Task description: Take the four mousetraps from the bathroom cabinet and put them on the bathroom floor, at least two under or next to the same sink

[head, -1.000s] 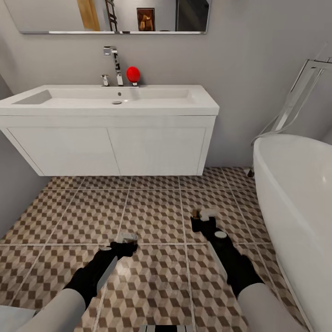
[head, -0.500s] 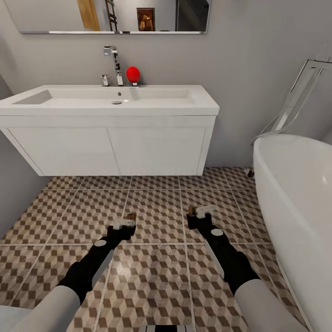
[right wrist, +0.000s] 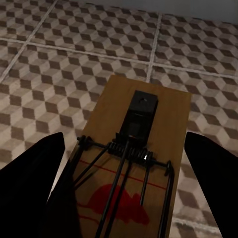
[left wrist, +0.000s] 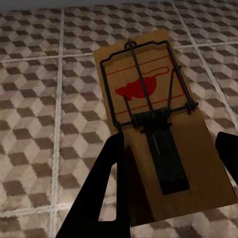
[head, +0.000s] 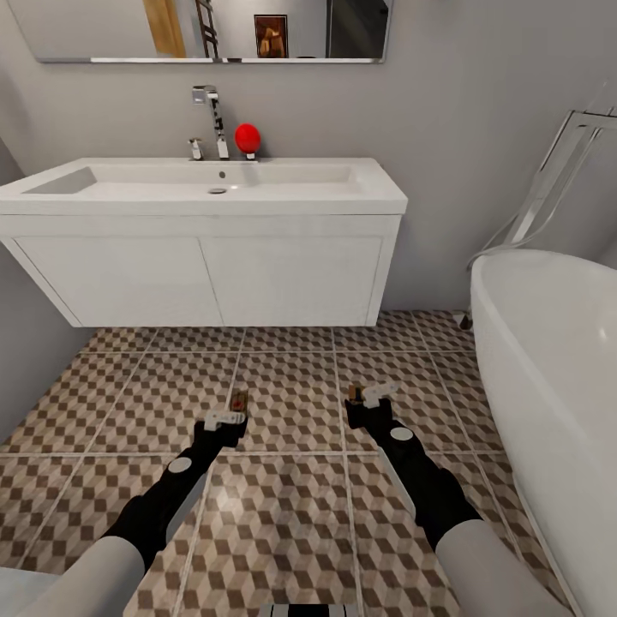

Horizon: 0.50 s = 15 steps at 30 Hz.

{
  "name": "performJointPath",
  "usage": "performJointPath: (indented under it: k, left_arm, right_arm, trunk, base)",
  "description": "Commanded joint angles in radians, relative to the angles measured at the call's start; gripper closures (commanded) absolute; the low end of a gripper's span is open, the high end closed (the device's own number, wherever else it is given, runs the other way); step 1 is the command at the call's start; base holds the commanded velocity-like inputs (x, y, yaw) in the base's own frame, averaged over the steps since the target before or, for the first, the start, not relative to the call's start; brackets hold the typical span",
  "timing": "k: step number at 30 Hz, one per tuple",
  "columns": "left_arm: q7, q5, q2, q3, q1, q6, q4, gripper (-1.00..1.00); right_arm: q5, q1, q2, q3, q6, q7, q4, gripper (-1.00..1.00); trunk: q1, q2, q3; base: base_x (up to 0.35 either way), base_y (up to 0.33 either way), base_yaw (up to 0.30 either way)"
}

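Two mousetraps in hand, one per gripper, low over the cube-patterned floor in front of the white wall-hung sink. My left gripper grips the first mousetrap; my right gripper clamps the second. Wrist views reveal tan wood, dark wire spring, red mouse print; head view shows mere slivers. White tub at right.

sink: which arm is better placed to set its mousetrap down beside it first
Left, marginally. Both grippers, left and right, hold a mousetrap low over the bathroom floor. The left mousetrap sits squarely before the sink; the right mousetrap lies toward the sink's right end, nearer the bathtub.
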Motion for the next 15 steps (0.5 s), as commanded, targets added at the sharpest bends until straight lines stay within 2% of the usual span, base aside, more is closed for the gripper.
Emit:
performJointPath:
  k: [1, 15]
  left_arm:
    - [0.002, 0.010, 0.001, -0.005, -0.001, -0.004, 0.002, 1.00]
    - [0.002, 0.012, -0.002, -0.015, -0.001, -0.005, 0.026, 1.00]
  right_arm:
    - [0.000, 0.000, 0.000, 0.001, 0.006, -0.001, -0.002, 1.00]
    - [0.002, 0.000, -0.003, 0.001, 0.006, -0.007, -0.004, 1.00]
  trunk:
    - [0.000, 0.000, -0.001]
    - [0.000, 0.000, -0.001]
  base:
    - [0.000, 0.000, 0.000]
    - [0.000, 0.000, 0.000]
